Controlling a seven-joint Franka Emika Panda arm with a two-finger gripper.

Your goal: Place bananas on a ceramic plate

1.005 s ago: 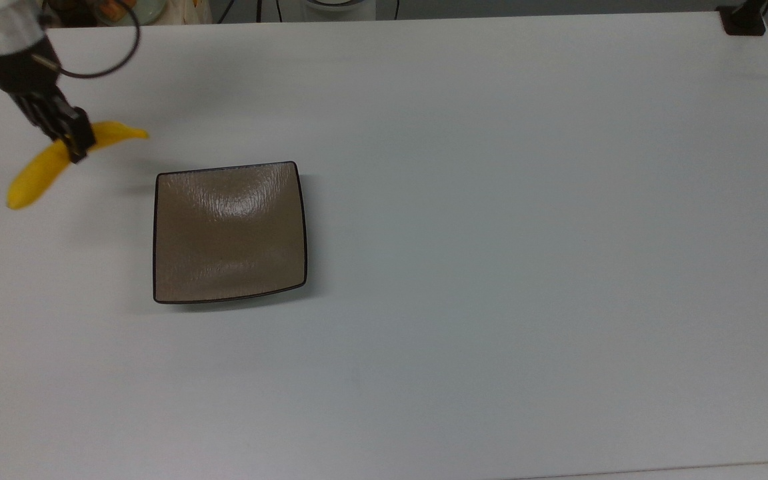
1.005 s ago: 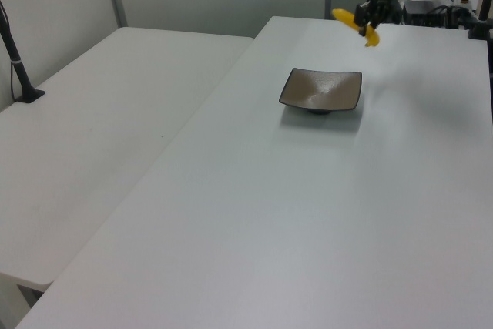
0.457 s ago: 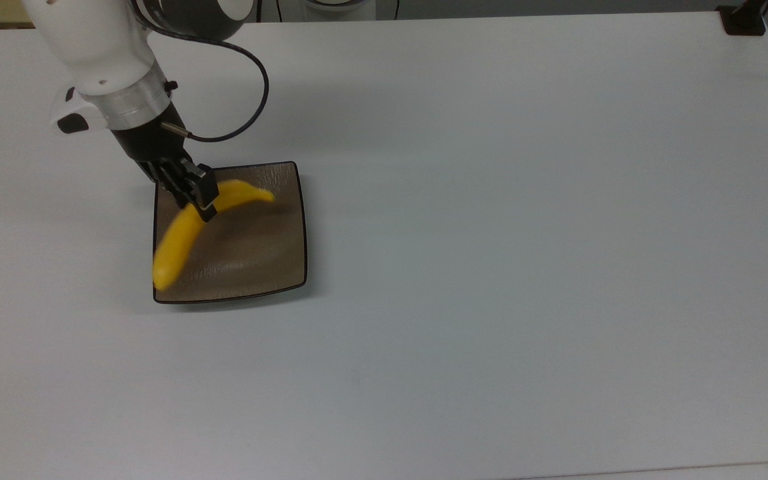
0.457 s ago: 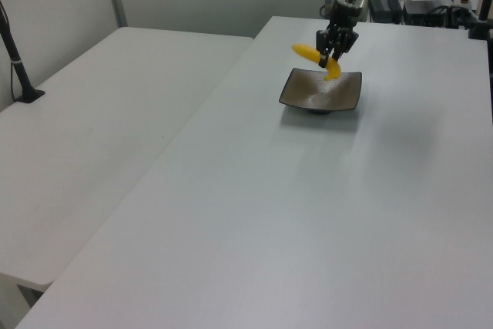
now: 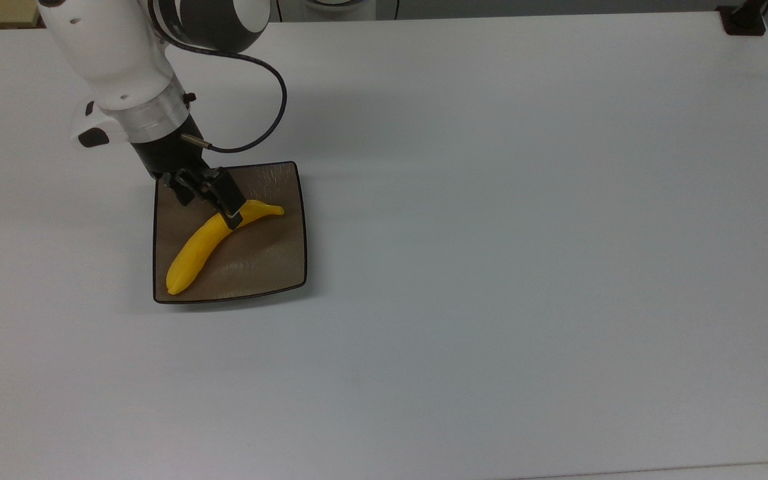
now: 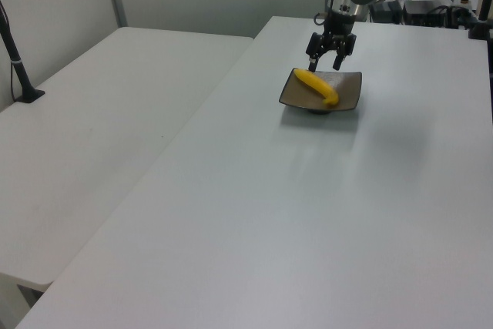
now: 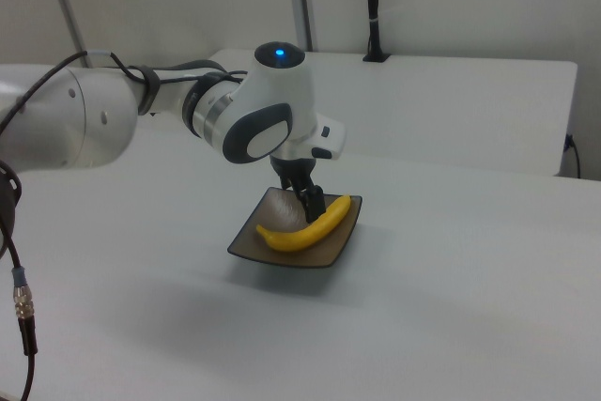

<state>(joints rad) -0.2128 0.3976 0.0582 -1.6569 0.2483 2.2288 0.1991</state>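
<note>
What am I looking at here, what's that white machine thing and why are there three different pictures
The white machine is a robot arm; the black claw at its tip is its end effector. Three fixed cameras film the same moment: the top view looks down on the white table, while the left view and right view look across it from two sides. On the table sits a square brown plate with a yellow banana lying on it. In the left view the end effector's fingers are spread open just above the banana, so nothing is held.
</note>
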